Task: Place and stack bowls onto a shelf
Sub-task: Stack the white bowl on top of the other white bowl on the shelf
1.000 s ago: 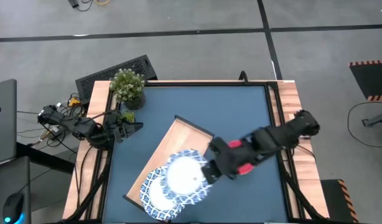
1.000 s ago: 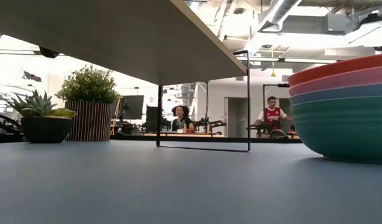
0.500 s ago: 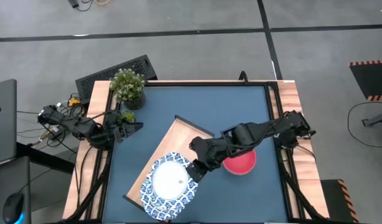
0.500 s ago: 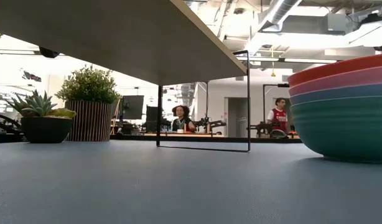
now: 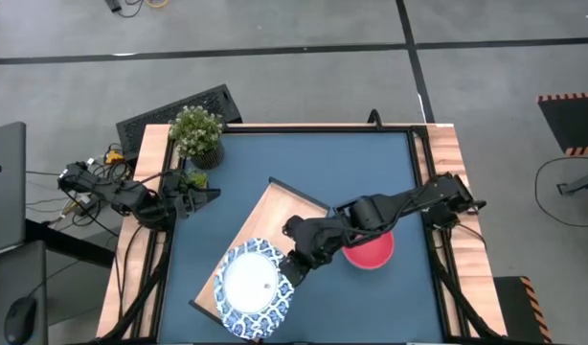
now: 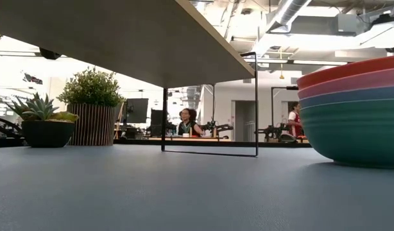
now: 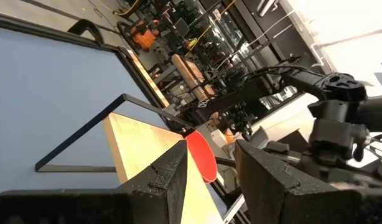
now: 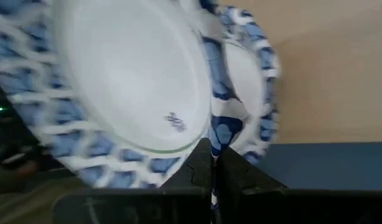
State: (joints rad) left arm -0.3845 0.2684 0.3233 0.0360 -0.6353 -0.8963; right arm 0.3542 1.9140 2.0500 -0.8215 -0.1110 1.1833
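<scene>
A blue-and-white plate hangs over the near end of the light wooden shelf, held by my right gripper, which is shut on its rim. A second blue-and-white plate lies on the shelf just under it, almost covered in the high view. A stack of plain bowls, red on top, stands on the blue table right of the shelf. The low view shows that stack as red, pink, grey-blue and teal. My left gripper waits open at the table's left edge. My right gripper pinches the upper blue-and-white plate by its rim, on the side toward the table's right. The fingers come from the right, slanting down. The plate is tilted, its white upper face facing the wrist camera. Whether it touches the lower plate I cannot tell.
A leafy potted plant and a small succulent stand at the table's far left corner. The shelf stands raised on thin dark legs. People sit in the room beyond the far edge.
My right gripper has moved toward the table's left and near edge, carrying the blue-and-white plate along the shelf. The plate, first offset to the right of the lower one, now sits almost straight over it. The arm has also uncovered the red bowl stack.
</scene>
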